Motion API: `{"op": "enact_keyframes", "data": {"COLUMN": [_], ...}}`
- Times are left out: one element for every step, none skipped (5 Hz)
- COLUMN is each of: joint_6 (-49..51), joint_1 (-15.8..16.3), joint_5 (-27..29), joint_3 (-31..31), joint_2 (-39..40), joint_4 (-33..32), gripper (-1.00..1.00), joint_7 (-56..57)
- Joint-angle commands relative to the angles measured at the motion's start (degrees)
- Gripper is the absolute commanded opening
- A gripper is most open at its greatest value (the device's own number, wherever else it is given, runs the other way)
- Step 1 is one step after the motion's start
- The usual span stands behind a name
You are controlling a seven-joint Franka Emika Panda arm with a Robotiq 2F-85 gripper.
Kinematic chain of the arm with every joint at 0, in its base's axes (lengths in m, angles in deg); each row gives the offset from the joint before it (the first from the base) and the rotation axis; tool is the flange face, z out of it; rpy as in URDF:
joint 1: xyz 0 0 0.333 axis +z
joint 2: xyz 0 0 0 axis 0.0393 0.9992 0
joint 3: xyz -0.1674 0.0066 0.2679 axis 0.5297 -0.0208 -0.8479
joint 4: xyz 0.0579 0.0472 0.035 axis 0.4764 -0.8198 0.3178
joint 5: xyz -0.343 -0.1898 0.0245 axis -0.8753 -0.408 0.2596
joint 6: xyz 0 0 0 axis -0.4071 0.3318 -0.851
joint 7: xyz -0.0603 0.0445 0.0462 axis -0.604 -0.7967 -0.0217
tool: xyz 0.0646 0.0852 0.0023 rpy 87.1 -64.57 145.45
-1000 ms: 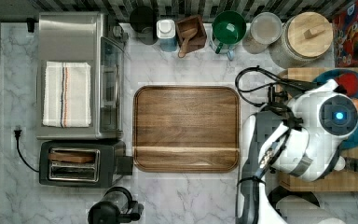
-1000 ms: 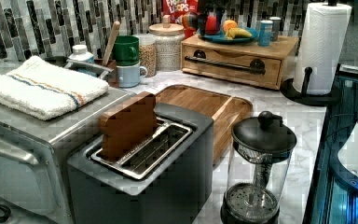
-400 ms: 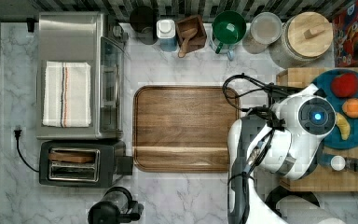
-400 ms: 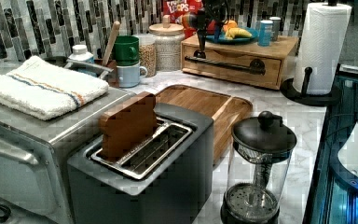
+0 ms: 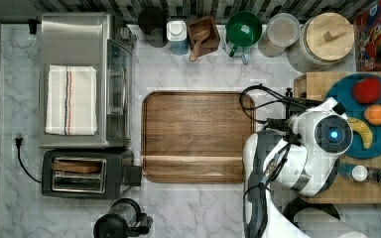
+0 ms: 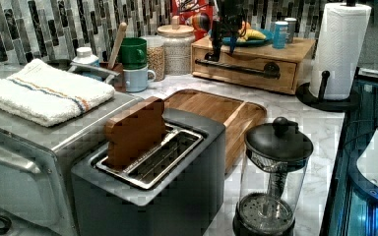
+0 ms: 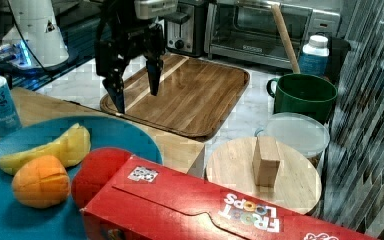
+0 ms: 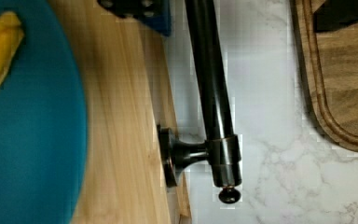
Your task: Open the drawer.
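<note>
White marbled bench [image 5: 203, 208] carries a crowded kitchen scene, and against the tiled back wall in the left view sits the drawer [image 6: 248, 69], a light bamboo box, closed, with a long black bar handle [image 6: 236, 68] on two black mounts across its front; on its top rests a blue plate [image 7: 115, 135] of fruit with a banana [image 7: 50, 147] and an orange [image 7: 40, 187]; the end effector [image 7: 135, 90] hangs just above the handle end nearest the jars, its two dark fingers [image 7: 115, 87] spread apart and pointing down, holding nothing; in the wrist view the bar runs lengthwise beneath the camera with one mount [image 8: 182, 156] and the bar's tip in sight, so the fingers seem to straddle the bar near that mount; a good pull probably needs the fingers lowered until the bar lies squarely between them, closed firmly, then drawn straight out from the drawer front toward the brown wooden tray [image 5: 193, 136], level and without twisting, since a grip so near one end may skew the drawer; beyond the tray stand a toaster oven [image 5: 79, 79] with a folded towel [image 5: 71, 99], a toaster [image 5: 84, 173] and a glass coffee press [image 6: 273, 177].
</note>
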Motion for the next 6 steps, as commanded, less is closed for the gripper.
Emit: {"op": "enact_keyframes", "data": {"joint_6": [-4.7, -2.6, 0.1, -3.0, -8.3, -10.7], "joint_1": [1.1, 0.7, 2.4, 3.7, 3.4, 5.5], "joint_5": [-2.5, -1.6, -1.7, -0.5, 3.3, 3.6], "joint_3": [0.2, -0.2, -0.6, -2.1, -5.0, -6.2], "joint_2": [1.8, 1.3, 0.1, 1.2, 3.5, 3.3], "joint_4": [-3.6, -3.2, -3.0, -4.0, -5.3, -7.6], "gripper": [1.0, 1.0, 1.0, 1.0, 1.0, 1.0], "joint_7": [-5.0, -3.5, -6.4, -8.9, -7.1, -10.9]}}
